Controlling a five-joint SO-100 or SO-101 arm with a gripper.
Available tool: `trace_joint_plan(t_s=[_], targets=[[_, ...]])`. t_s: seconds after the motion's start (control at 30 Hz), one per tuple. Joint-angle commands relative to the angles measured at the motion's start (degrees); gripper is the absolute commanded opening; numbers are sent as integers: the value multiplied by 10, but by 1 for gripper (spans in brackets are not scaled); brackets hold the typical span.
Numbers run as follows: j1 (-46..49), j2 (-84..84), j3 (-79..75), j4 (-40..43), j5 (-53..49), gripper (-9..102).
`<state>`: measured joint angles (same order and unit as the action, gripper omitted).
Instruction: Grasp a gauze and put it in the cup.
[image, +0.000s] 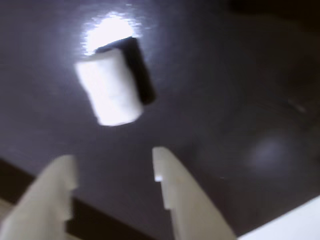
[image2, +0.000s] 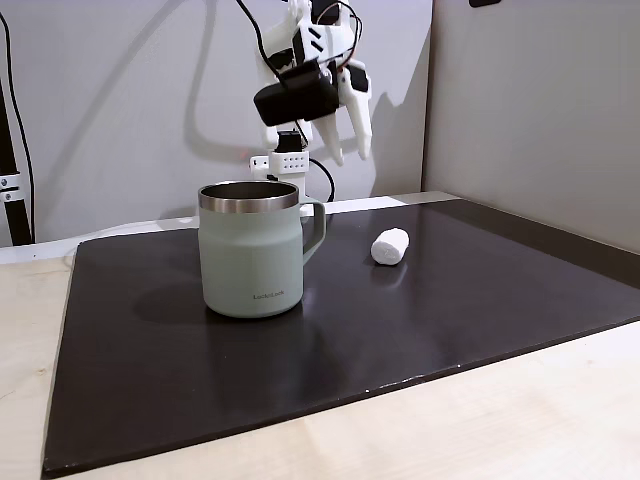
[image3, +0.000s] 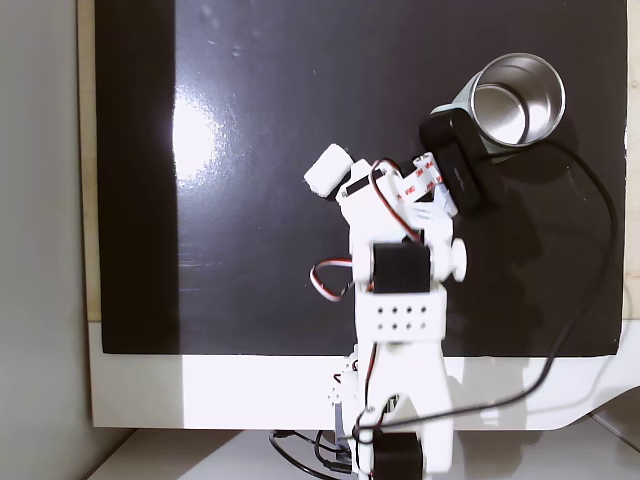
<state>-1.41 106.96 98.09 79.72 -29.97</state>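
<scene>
A dark mat (image2: 420, 310) covers most of the pale table (image2: 520, 420). On it, left of centre in a fixed view, stands the cup (image2: 252, 250), handle to the right; the gauze (image2: 390, 246) lies just right of it, apart, nothing between. From above, the arm (image3: 400, 300) is just right of the gauze (image3: 326, 170), centre frame. In the wrist view the gauze (image: 109, 90) lies upper left, long axis running top to bottom, slightly tilted. The gripper (image: 116, 170) hangs above it, fingers spread, empty.

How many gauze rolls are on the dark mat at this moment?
1. The gauze roll lies on the dark mat, to the right of the cup in a fixed view, apart from it. The open gripper hangs above. The cup's inside looks empty from above.
</scene>
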Motion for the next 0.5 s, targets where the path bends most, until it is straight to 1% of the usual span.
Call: trace_joint_plan(t_s=[0.0,0.1,0.33,0.47], targets=[[-17,-47,-63,29,-40,27],[-27,-98,-91,53,-63,33],[-48,-197,-153,53,-62,35],[-61,-244,-163,45,-57,35]])
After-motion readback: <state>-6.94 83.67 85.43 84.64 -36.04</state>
